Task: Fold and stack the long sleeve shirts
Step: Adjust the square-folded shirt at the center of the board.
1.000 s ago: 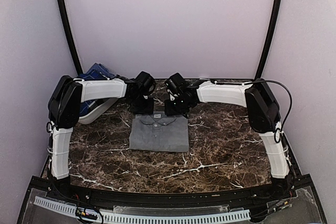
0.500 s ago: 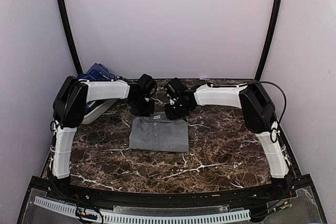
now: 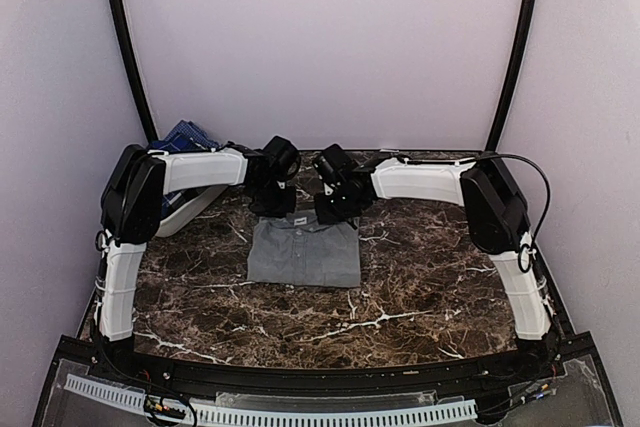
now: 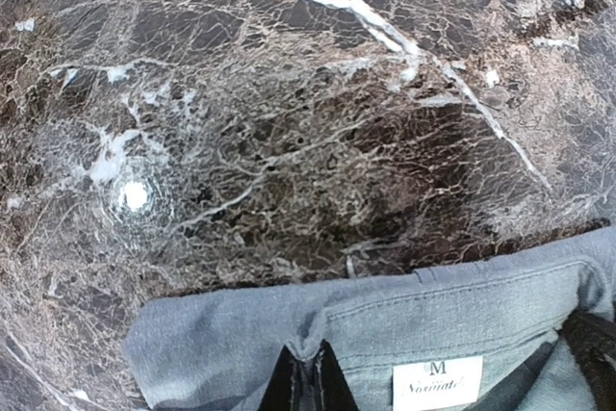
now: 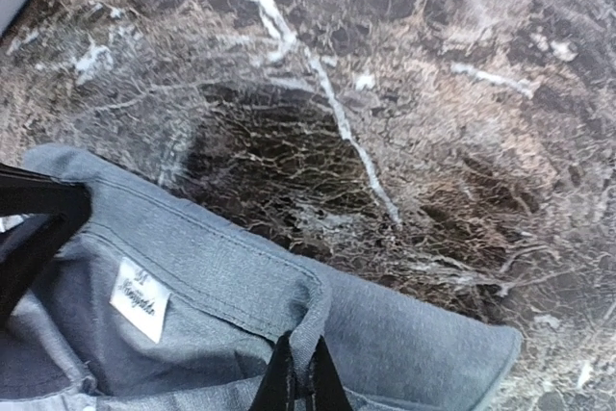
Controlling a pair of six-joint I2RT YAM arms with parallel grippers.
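Pale lilac walls (image 3: 320, 37) close in the left, back and right of the space, and a black curved pole rises at the left (image 3: 125, 47). In the far left corner of the bench (image 3: 430, 277), a dark brown marbled surface with white veins, sits a white basket (image 3: 185, 209) with the plaid shirt (image 3: 185, 137) bunched in it. The left gripper (image 4: 308, 377) is pinched closed on the left side of the collar of the grey shirt (image 3: 305, 257). That shirt lies folded flat at the middle of the bench, collar toward the back wall, its white size label (image 4: 436, 382) showing. The right gripper (image 5: 300, 377) is closed on the right side of the collar. A lamp glare (image 4: 133, 196) shines on the polished top. A second black pole (image 3: 515, 47) rises at the right.
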